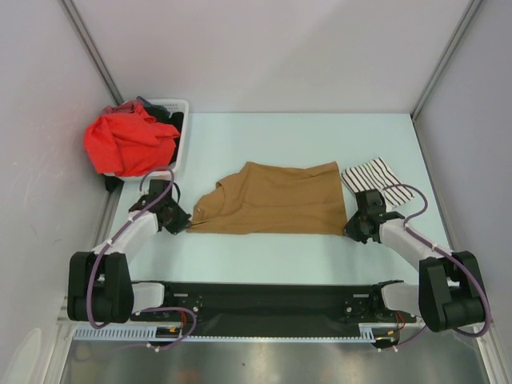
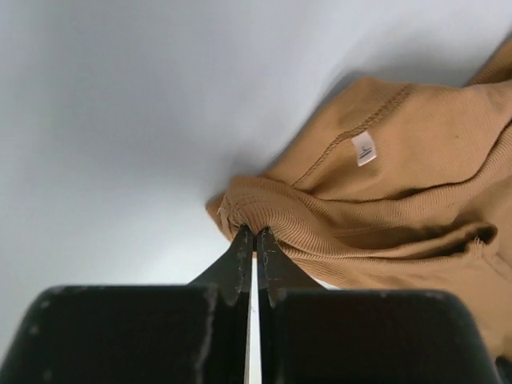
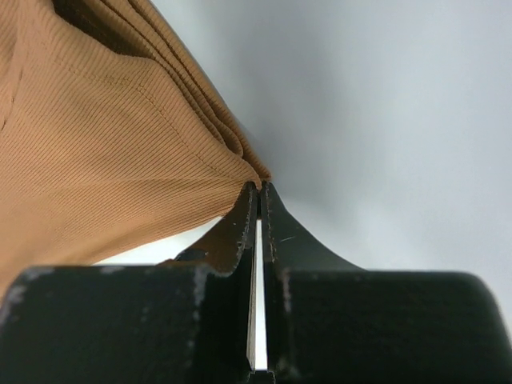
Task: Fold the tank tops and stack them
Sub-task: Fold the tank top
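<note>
Left claw (image 2: 254,240): clenched, pinching the bunched left corner of the tan tank top (image 1: 276,200); arm low, reaching inward. Right claw (image 3: 260,192): clenched, apparently nipping its near right corner. Garment flat mid-surface (image 1: 240,136); striped tank top (image 1: 372,176) just right.

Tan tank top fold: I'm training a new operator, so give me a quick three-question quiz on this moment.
1. True or false: the left gripper and the right gripper are each shut on an edge of the tan tank top.
2. Where is the striped tank top? A) on top of the tan one B) on the table, on the right arm's side of the tan one C) in the left gripper
3. What colour is the big garment heaped on the laundry basket?
Key: 1 true; 2 B; 3 red.
</note>
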Robot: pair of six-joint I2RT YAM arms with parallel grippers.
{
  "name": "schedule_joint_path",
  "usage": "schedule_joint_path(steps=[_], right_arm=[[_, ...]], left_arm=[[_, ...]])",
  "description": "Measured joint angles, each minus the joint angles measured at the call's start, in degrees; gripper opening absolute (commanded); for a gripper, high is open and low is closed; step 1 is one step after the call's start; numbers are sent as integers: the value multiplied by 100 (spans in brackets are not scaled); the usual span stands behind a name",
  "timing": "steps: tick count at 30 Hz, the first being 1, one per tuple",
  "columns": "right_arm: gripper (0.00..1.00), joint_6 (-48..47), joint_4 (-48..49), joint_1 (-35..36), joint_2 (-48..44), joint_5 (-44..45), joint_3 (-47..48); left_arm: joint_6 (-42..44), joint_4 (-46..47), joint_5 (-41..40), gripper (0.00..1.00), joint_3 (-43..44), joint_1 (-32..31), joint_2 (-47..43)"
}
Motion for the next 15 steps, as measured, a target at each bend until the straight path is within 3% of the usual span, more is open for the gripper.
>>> schedule_joint_path(steps=[7,15], right_arm=[[0,243,-844,131,-688,2,-251],[0,577,-1939,131,-1631,-63,-564]], left_arm=[[-315,-977,-387,0,140,-2,-557],[-796,-1631,-417,11,-28,-2,-2028]])
